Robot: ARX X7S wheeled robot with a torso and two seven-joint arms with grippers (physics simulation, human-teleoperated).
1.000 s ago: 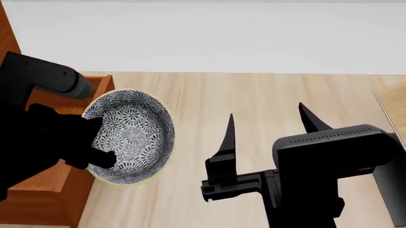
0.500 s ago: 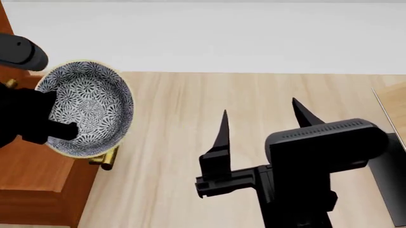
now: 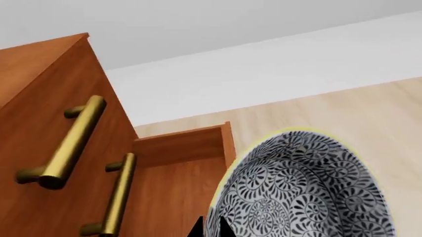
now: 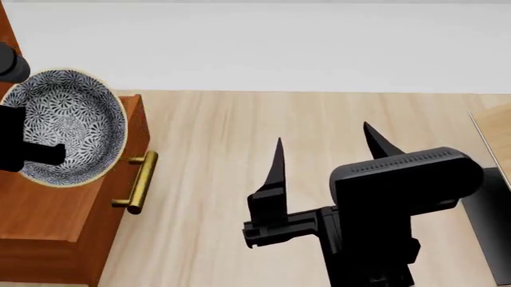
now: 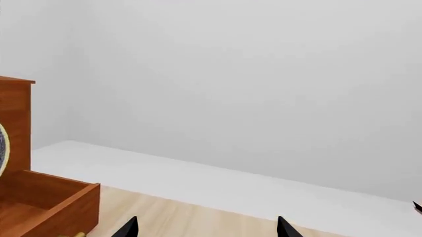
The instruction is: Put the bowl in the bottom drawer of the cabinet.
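Note:
The bowl (image 4: 68,122), white with a dense blue-grey pattern, hangs tilted above the open bottom drawer (image 4: 48,221) of the reddish-brown cabinet (image 3: 39,103). My left gripper (image 3: 209,228) is shut on the bowl's (image 3: 310,187) rim, one finger inside and one outside. The drawer's brass handle (image 4: 137,183) juts from its front. In the right wrist view the drawer (image 5: 56,202) stands pulled out and a sliver of the bowl (image 5: 2,148) shows at the edge. My right gripper (image 4: 322,134) is open with nothing in it, out over the floor to the right of the drawer.
Two brass handles (image 3: 66,143) (image 3: 118,195) of the higher drawers run down the cabinet front beside the bowl. Pale wooden floor (image 4: 239,149) spreads to a white wall (image 4: 255,48). A dark panel (image 4: 489,227) and a pale wooden edge (image 4: 496,122) sit at the far right.
My left gripper has carried the bowl to the left, from beside the drawer front to above the open drawer, uncovering the drawer's handle. The right gripper has barely shifted.

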